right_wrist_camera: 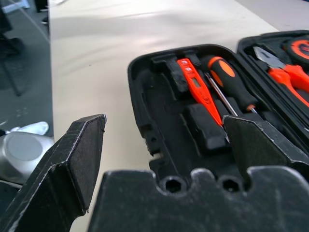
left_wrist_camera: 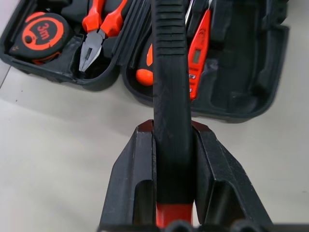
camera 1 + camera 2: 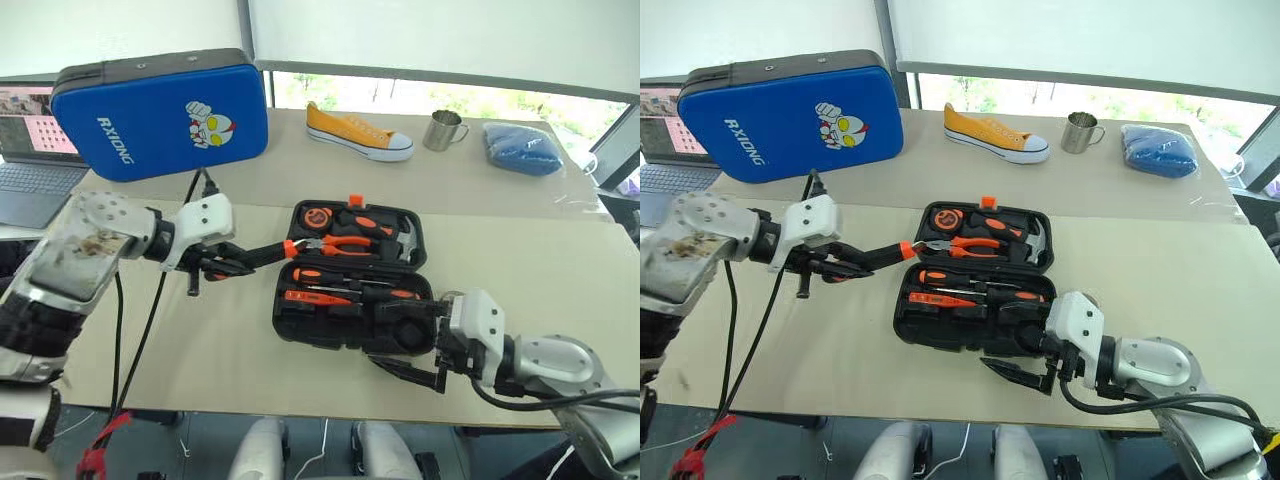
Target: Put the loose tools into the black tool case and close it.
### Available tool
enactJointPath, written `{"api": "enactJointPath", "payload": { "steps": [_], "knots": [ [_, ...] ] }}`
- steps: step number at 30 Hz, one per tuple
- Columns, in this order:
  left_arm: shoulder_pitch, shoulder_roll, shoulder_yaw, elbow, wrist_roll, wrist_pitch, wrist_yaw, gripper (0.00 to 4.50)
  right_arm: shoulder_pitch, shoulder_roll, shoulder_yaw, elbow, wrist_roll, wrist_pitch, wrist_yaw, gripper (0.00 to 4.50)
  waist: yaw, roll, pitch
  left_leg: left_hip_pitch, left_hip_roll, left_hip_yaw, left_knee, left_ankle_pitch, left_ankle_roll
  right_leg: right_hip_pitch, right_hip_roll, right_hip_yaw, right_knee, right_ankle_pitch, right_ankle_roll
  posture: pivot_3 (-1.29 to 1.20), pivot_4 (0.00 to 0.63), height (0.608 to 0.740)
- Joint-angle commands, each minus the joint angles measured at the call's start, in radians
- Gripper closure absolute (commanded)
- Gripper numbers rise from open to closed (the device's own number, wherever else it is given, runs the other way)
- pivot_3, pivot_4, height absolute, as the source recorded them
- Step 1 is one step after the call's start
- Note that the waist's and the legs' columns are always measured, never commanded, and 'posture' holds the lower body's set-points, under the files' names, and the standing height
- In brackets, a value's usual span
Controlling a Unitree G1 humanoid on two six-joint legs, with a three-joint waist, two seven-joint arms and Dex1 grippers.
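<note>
Left gripper (image 2: 171, 181) clamps ribbed black-orange tool handle (image 2: 170, 82) beside open black tool case (image 3: 300, 325); rigid, light, grippy; hold mid-handle. Right gripper (image 1: 164, 140) wide, empty, at case's near edge.

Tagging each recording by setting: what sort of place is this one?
Probably an office or lab set up for robot trials: a long beige table beside a window with a roller blind, a laptop on a side desk, and unrelated props laid out.

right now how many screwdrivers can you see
3. A black-and-orange utility knife is clamped in the left end effector, just left of the black tool case. Two screwdrivers and the slim tester screwdriver lie in the case's near half. Others may be hidden.
</note>
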Motion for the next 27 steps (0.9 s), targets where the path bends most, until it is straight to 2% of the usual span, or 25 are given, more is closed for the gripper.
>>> {"api": "enactJointPath", "payload": {
  "steps": [1,3,8,10,12,15,16,19,23,27],
  "knots": [
    [-0.011,0.018,-0.03,0.119,0.213,-0.104,0.13,4.02,0.008,-0.003,-0.046,-0.066,0.021,0.005,-0.023,0.0,-0.005,0.0,0.0,0.0,0.0,-0.001,0.0,0.0,0.0,0.0,0.0,0.0,0.0,0.0,0.0,0.0,0.15,0.74],
    [-0.001,0.034,-0.036,0.154,0.306,-0.094,0.205,4.02,0.012,-0.007,-0.052,-0.079,0.027,0.017,-0.031,0.0,-0.009,0.0,0.0,0.0,0.0,-0.004,0.0,0.0,0.0,0.0,0.0,0.0,0.0,0.0,0.0,0.0,0.15,0.74],
    [0.11,0.077,0.025,-0.009,0.244,0.017,0.12,4.02,-0.03,-0.013,-0.038,-0.074,0.046,0.039,-0.029,0.0,-0.007,-0.001,0.001,-0.001,0.002,-0.006,0.0,0.0,0.0,-0.001,-0.001,0.0,0.0,0.0,0.0,0.0,0.15,0.74],
    [0.159,0.094,0.049,-0.08,0.215,0.087,0.094,3.0,-0.065,-0.013,-0.023,-0.061,0.048,0.046,-0.022,0.0,-0.005,-0.001,0.001,-0.001,0.002,-0.006,0.0,0.0,0.0,-0.001,-0.002,0.0,0.0,0.0,0.0,0.0,0.15,0.74],
    [0.189,0.104,0.08,-0.119,0.19,0.155,0.087,2.56,-0.103,-0.012,-0.013,-0.04,0.05,0.051,-0.014,0.0,-0.002,-0.001,0.001,-0.001,0.001,-0.006,0.0,0.0,0.0,0.0,-0.002,0.0,0.0,0.0,0.0,0.0,0.15,0.74],
    [0.206,0.116,0.135,-0.153,0.135,0.262,0.074,1.51,-0.138,-0.012,-0.003,-0.014,0.051,0.054,-0.003,0.0,-0.004,-0.001,0.001,-0.001,0.002,-0.006,0.001,0.0,0.0,0.0,-0.001,-0.001,0.0,0.0,0.0,0.0,0.15,0.74],
    [0.207,0.119,0.145,-0.161,0.122,0.287,0.071,0.98,-0.142,-0.013,-0.002,-0.01,0.051,0.054,0.001,0.0,-0.004,-0.001,0.001,-0.001,0.002,-0.006,0.001,0.0,0.0,0.0,-0.001,-0.001,0.001,0.0,0.0,0.0,0.15,0.74],
    [0.182,0.144,0.172,-0.14,0.089,0.332,0.045,0.05,-0.149,-0.013,0.003,-0.001,0.048,0.052,0.011,0.0,-0.005,-0.001,0.001,-0.001,0.002,-0.006,0.001,0.0,0.0,0.0,-0.001,-0.001,0.001,0.0,0.0,0.0,0.15,0.74],
    [0.073,0.15,0.133,0.016,0.128,0.315,0.04,0.05,-0.158,-0.002,0.018,0.006,0.046,0.052,0.007,0.0,-0.003,-0.001,0.001,-0.001,0.001,-0.006,0.001,0.0,0.0,0.0,-0.001,-0.001,0.001,0.0,0.0,0.0,0.15,0.74],
    [0.018,0.111,0.075,0.066,0.114,0.314,-0.023,0.05,-0.167,0.002,0.026,0.007,0.046,0.055,0.0,0.0,-0.006,-0.001,0.001,0.0,0.0,-0.006,0.001,0.0,0.0,0.0,-0.001,-0.001,0.001,0.0,0.0,0.0,0.15,0.74]
  ]
}}
